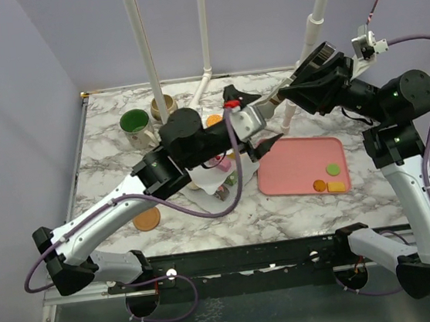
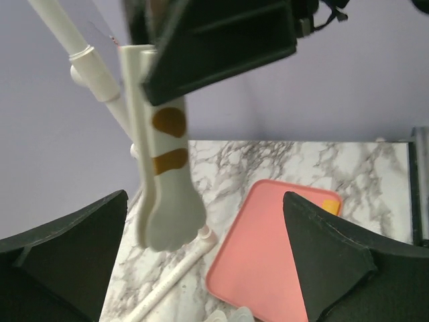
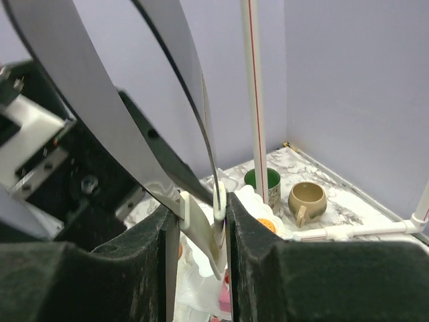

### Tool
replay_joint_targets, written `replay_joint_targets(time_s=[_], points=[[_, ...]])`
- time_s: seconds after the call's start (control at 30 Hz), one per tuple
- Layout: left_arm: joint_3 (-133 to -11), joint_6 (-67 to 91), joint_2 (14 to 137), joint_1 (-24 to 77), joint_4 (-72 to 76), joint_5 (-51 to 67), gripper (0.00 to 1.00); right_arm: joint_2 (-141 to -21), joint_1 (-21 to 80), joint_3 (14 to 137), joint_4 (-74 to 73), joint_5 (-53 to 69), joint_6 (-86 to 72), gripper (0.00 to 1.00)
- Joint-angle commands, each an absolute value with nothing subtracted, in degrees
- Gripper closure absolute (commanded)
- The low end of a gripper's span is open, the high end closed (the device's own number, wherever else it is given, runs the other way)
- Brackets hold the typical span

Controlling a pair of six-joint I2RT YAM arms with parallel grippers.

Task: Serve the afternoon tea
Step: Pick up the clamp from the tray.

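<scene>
Marble table (image 1: 108, 173), lilac walls (image 1: 8, 115). The right gripper (image 3: 199, 221) is pinched partway in on a pair of white tongs (image 2: 167, 174) with brown spots, clamping both arms. The tips look nearly together and hang free above the table behind the pink tray (image 1: 297, 163). The left gripper (image 2: 204, 194) is spread fully wide facing the tongs, with nothing in it and not touching them

The step looks like tonging the pieces off the tray onto the stand (image 1: 210, 189). To do it well:
- pull the left arm back first, since it lies right over the stand and blocks the drop
- ease the squeeze so the tips part
- come straight down over one piece, then close

Tray: green disc (image 1: 332, 168), orange round (image 1: 320, 185) and yellow-orange piece (image 1: 337, 187), bunched at its near right corner

Stand: mostly hidden under the left arm. One orange piece (image 1: 214, 119) shows on an upper plate, can't tell the rest

Green mug (image 1: 135, 123) and beige mug (image 1: 163, 105) sit side by side at back left, nothing seen inside either. One coaster (image 1: 147, 218) at near left, bare
</scene>
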State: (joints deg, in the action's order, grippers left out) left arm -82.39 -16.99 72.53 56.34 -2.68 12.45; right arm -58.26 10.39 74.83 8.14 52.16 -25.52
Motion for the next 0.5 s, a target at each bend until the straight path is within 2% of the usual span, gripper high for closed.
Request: replay_joint_targets(time_s=[0.0,0.27,0.47], points=[[-81.5,-32.4,76.3,61.8,3.3,-4.1,0.01,-57.0,10.5,73.2,12.1,47.4,-28.2,0.98],[-77.9,-47.4,79.1,68.0,19.4,-20.3,0.01,-56.8,10.5,72.4,11.7,47.1,-28.9,0.98],[-76.8,-47.6,79.4,68.4,21.2,-23.2,0.03,-56.3,10.5,71.7,12.5,47.3,-29.7,0.98]])
